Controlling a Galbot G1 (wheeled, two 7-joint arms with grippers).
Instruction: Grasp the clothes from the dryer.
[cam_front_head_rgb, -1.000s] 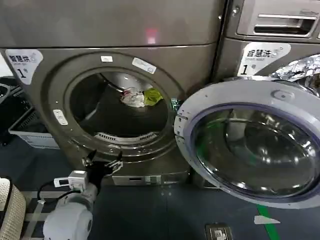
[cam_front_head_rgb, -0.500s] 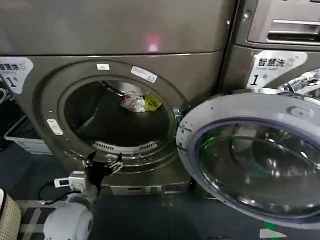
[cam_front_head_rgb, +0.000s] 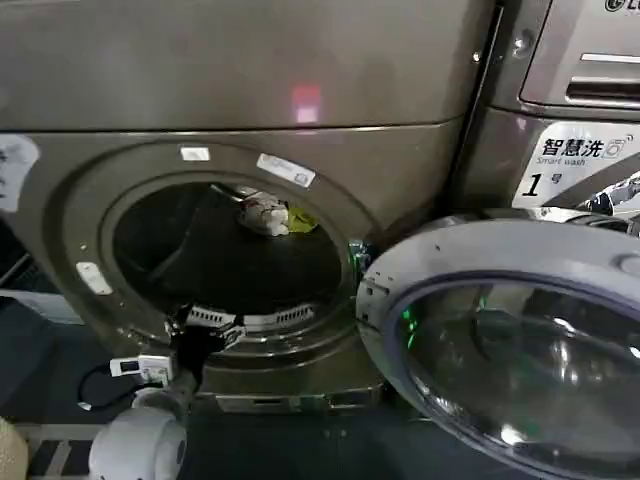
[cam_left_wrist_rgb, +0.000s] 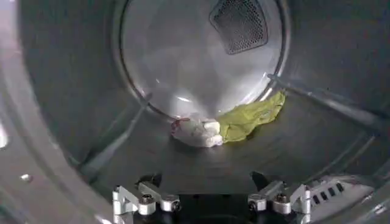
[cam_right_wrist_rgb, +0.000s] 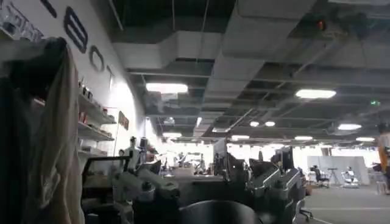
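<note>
- Left pincer (cam_front_head_rgb: 205, 328), jaws wide and empty, sits at the dryer (cam_front_head_rgb: 400, 150) porthole's 6 o'clock lip.
- Clothes (cam_left_wrist_rgb: 225, 125) lie deep at the drum's rear; reaching short would probably close on nothing.
- Right pincer (cam_right_wrist_rgb: 207, 189) is parked, its jaws wide open.

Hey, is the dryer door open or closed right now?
Open. The door is swung out to the right, and the clothes lie in the bare drum of the dryer.

The dryer (cam_front_head_rgb: 420, 160), a bronze-grey front-loader, is seen with its grey-rimmed glass door (cam_front_head_rgb: 500, 340) swung fully open. The clothes (cam_left_wrist_rgb: 225, 125) are bundled at the back of the drum floor: a white piece with reddish marks touching a crumpled lime-green piece.
</note>
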